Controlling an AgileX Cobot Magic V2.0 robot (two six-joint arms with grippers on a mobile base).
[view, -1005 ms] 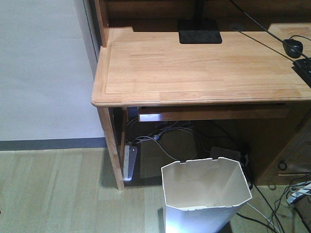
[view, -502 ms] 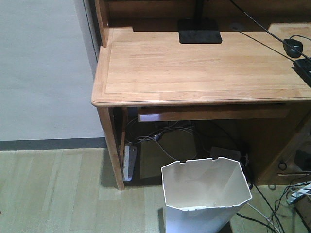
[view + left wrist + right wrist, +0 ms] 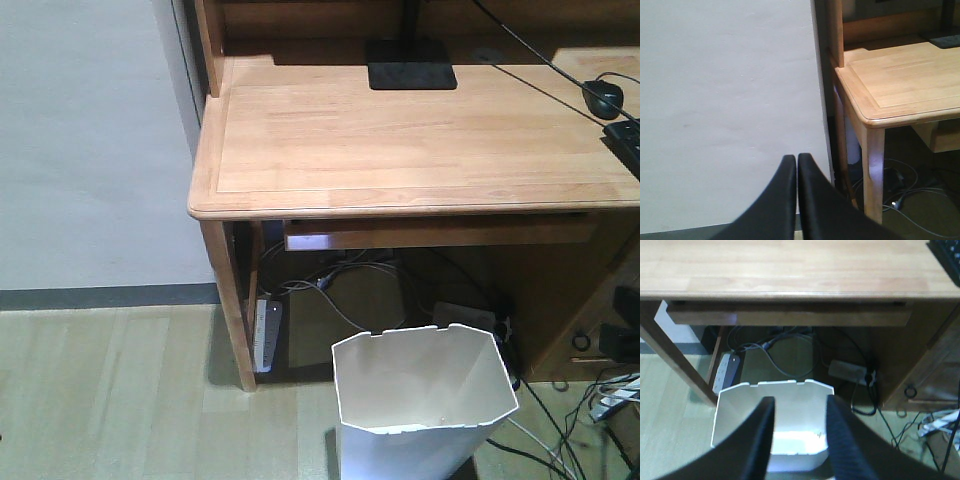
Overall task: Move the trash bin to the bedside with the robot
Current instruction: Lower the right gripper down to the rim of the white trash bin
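The white trash bin (image 3: pixel 420 420) stands upright on the wood floor in front of the light wooden desk (image 3: pixel 400 130), its cream inside empty. In the right wrist view the bin (image 3: pixel 732 415) lies below and ahead of my right gripper (image 3: pixel 800 405), which is open with its fingers apart above the bin's mouth and touches nothing. My left gripper (image 3: pixel 796 159) is shut and empty, facing the white wall beside the desk's corner (image 3: pixel 867 117). The bed is out of view. Part of my right gripper shows in the front view.
A power strip (image 3: pixel 265 335) and loose cables (image 3: pixel 340 290) lie under the desk behind the bin. A drawer unit (image 3: pixel 590 320) and more cables are at the right. A monitor base (image 3: pixel 410 75), a mouse (image 3: pixel 603 97) and a keyboard edge sit on the desk.
Part of my right gripper has appeared at the right edge by the drawer unit. The bin and desk stand as before.
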